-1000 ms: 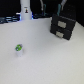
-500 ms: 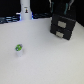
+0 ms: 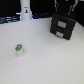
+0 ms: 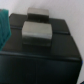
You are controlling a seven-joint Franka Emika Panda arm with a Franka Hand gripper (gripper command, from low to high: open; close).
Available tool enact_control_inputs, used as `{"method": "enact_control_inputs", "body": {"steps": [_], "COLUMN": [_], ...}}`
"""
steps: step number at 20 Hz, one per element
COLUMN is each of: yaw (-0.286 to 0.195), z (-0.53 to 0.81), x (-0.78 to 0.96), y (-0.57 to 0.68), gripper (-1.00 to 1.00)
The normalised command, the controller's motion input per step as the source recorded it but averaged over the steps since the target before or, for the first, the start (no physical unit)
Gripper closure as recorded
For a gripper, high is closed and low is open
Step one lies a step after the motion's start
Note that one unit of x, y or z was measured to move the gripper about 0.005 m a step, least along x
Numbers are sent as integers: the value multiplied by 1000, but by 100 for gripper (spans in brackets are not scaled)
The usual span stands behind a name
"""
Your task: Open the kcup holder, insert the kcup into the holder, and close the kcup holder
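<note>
The exterior view takes in much of the white tabletop [image 3: 45, 62]. Nearest the camera, toward the exterior view's left and well away from every edge, stands the kcup [image 3: 19, 49], a tiny white pod with a green top, upright and alone on the bare surface. Nothing touches it.

Farther back, toward the far edge on the exterior view's right, sits the kcup holder [image 3: 63, 27], a black box with two stacked drawer fronts, each showing a small pale handle. Both drawers look flush with the front, so the holder appears closed. The arm's gripper [image 3: 63, 10] hangs directly above the holder's top, dark against dark, and this view is too blurred to separate its fingers.

At the far edge on the exterior view's left stands a tall white bottle-shaped object [image 3: 25, 10], with a dark strip behind it.

The wrist view shows the kcup holder [image 4: 47, 52] from just above, filling the picture as a black front with two grey drawer handles toward its far side. A teal fingertip shows at one side. The pod is out of sight here, and only one fingertip can be made out, so I cannot tell whether the jaws are apart or together.
</note>
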Motion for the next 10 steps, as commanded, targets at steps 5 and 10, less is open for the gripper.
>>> {"method": "enact_control_inputs", "body": {"steps": [5, 10], "yaw": [-132, -95], "z": [-336, -434], "x": [-168, -207], "y": [458, 272], "gripper": [-100, -100]}}
